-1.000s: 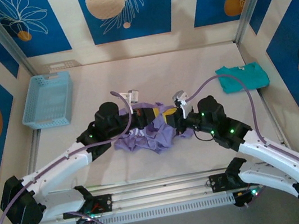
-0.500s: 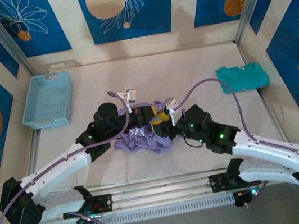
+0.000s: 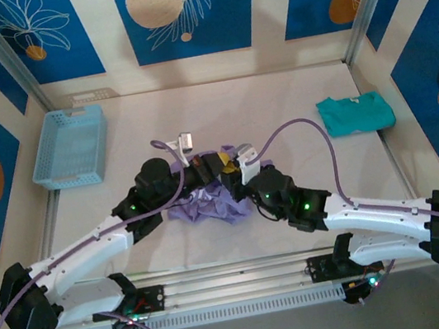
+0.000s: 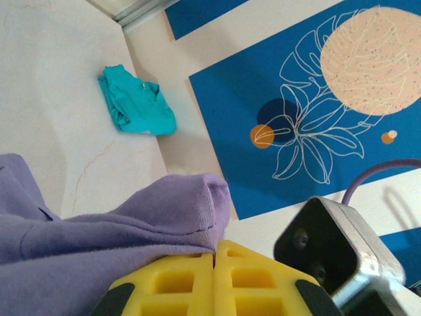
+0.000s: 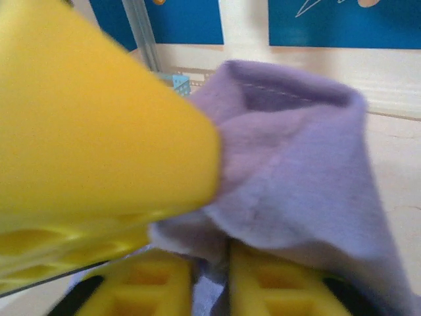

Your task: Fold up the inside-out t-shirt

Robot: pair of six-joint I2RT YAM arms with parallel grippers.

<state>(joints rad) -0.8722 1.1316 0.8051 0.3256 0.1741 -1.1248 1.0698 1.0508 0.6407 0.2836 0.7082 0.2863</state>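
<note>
The inside-out t-shirt [image 3: 208, 208] is a crumpled heap of lavender-purple cloth, bunched into soft wrinkles with no sleeve or neckline laid out flat. It sits near the middle of the pale surface [image 3: 276, 101], towards the near edge, between the two arms. One part of it is drawn up off the heap into a raised fold where the two tools meet.

In the left wrist view the cloth [image 4: 118, 224] rises in a rounded fold with a line of stitching along its edge, ending right at the tip of the left tool [image 4: 214, 280]. The yellow fingers [image 4: 177, 283] are pressed together, pinching the fabric.

In the right wrist view the fold [image 5: 296, 164] shows a stitched hem. The right tool [image 5: 210, 283] is nearly closed, with purple cloth caught in the narrow gap.

From above, the left tool [image 3: 219, 163] and right tool [image 3: 236, 174] sit just beside each other over the heap.

A folded teal shirt [image 3: 354, 112] lies well apart at the far right, and a light blue basket [image 3: 70, 146] at the far left.
</note>
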